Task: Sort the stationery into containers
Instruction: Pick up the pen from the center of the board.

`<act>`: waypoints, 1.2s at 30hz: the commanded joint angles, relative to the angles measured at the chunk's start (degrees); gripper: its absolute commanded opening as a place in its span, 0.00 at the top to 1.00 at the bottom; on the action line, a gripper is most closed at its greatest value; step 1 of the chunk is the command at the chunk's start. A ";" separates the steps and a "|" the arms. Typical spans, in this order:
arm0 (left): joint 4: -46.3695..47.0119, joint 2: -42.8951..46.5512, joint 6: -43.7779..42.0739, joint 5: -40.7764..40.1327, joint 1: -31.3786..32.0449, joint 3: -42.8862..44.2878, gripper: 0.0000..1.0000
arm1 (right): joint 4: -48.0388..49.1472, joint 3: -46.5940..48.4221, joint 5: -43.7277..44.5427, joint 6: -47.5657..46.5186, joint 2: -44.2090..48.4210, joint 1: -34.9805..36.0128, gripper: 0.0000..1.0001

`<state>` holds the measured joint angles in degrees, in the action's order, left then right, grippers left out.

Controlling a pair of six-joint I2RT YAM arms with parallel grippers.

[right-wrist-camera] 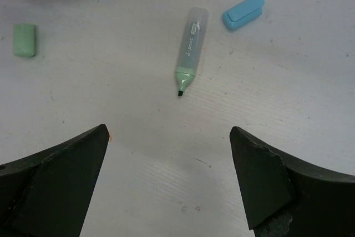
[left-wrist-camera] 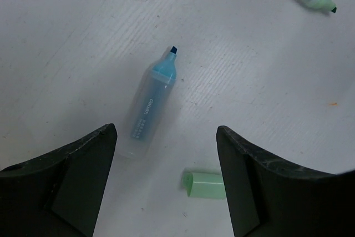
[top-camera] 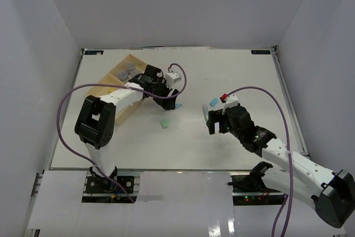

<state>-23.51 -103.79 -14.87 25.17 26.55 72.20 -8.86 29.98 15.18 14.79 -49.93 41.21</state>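
Top external alone shows grey rolls (top-camera: 123, 74) inside the tray (top-camera: 111, 70).

Tray (top-camera: 105, 86) holds grey rolls (top-camera: 126, 71); right of tray, lying flat: uncapped blue highlighter (left-wrist-camera: 150, 101), uncapped green highlighter (right-wrist-camera: 188, 48), green cap (left-wrist-camera: 205, 184), blue cap (right-wrist-camera: 243, 12)

White table (top-camera: 233, 76), pale walls (top-camera: 166, 4)
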 commanded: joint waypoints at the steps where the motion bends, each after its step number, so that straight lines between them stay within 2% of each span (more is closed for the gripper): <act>1: -0.40 -0.53 -1.74 -2.31 0.09 2.85 0.17 | 1.30 -0.53 -1.29 -0.11 0.54 -0.17 0.04; 5: -0.31 -2.55 -2.26 -5.13 0.09 3.38 0.17 | 1.66 -0.71 -1.73 -0.11 0.27 -0.25 0.04; 13: -0.22 -5.55 -2.18 -4.86 0.96 1.89 0.21 | 1.83 -0.97 -2.08 -0.20 -0.43 -0.25 0.04; 21: 0.30 -5.20 -0.86 -5.22 1.75 -0.66 0.35 | 2.45 -0.89 -3.31 0.42 -0.43 -0.25 0.04; 36: 0.92 -4.05 1.95 -10.48 4.48 -4.70 0.47 | 3.06 -1.94 -6.48 3.23 1.85 -0.25 0.03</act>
<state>-19.88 -109.16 -14.74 15.16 29.65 69.67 -8.40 28.23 10.07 16.75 -49.39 41.21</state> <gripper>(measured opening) 0.537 0.967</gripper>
